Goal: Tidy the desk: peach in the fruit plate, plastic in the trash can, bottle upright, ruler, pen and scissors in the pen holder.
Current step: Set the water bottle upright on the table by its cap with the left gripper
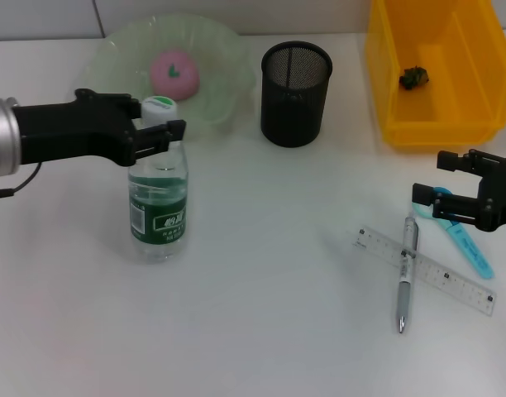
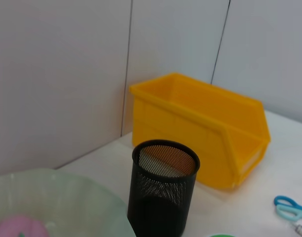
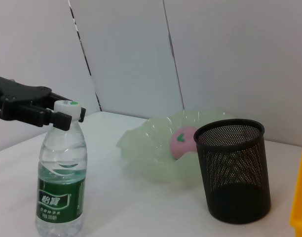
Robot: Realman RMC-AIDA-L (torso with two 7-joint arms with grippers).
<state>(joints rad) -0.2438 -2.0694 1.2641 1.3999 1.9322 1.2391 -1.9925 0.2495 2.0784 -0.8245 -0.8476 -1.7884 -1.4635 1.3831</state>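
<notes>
At desk left, the bottle [image 1: 158,192] stands upright, green label facing out, white cap on. Left gripper [image 1: 155,132] sits at its neck just under the cap — fingers either side of the neck, but can't tell if they pinch it or stand slightly off.

Peach [image 1: 174,74] is in the plate [image 1: 222,51] behind the bottle. Holder [image 1: 295,93] — black mesh — stands right of the plate, nothing visible inside. Yellow bin [image 1: 431,68] at far right holds a small dark green scrap [image 1: 414,78].

Right gripper [image 1: 451,187] hangs at desk right, jaws apart, over the blue scissors [image 1: 466,238], which lie flat beneath it. Pen [image 1: 406,274] lies across the clear ruler [image 1: 425,270], just left of the scissors; all three on the desk, near the bin, well apart from the holder.
</notes>
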